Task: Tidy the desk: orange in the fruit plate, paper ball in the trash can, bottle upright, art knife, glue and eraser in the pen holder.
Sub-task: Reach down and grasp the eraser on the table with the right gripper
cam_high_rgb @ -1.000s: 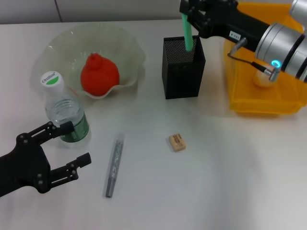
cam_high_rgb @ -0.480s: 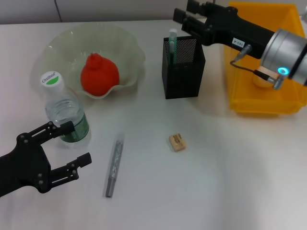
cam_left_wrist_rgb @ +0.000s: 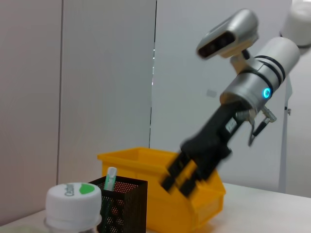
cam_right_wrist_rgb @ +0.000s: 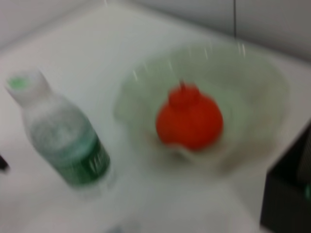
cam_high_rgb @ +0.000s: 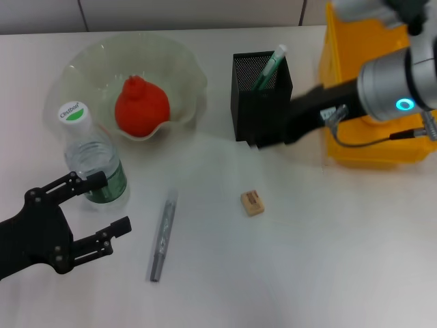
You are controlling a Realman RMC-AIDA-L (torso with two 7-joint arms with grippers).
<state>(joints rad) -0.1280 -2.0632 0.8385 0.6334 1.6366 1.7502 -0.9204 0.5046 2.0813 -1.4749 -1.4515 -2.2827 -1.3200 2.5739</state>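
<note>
Yellow bin [cam_high_rgb: 355,147] unchanged at the bench's right edge. Right gripper [cam_high_rgb: 270,137] has pulled off the top of the holder [cam_high_rgb: 259,109], now low at its front right; jaws opening. Plate [cam_high_rgb: 184,75] with orange [cam_high_rgb: 140,106], upright bottle [cam_high_rgb: 92,164]: same. Left gripper [cam_high_rgb: 102,212] parked near the bottle, jaws spread, empty. Green glue stick [cam_high_rgb: 270,65] now leans in the holder, released. Knife [cam_high_rgb: 162,236], eraser [cam_high_rgb: 252,203] on the bench, unmoved.

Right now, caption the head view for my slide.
Red-orange orange in green scalloped fruit plate; tan eraser on desk; right gripper beside black mesh pen holder.
</note>
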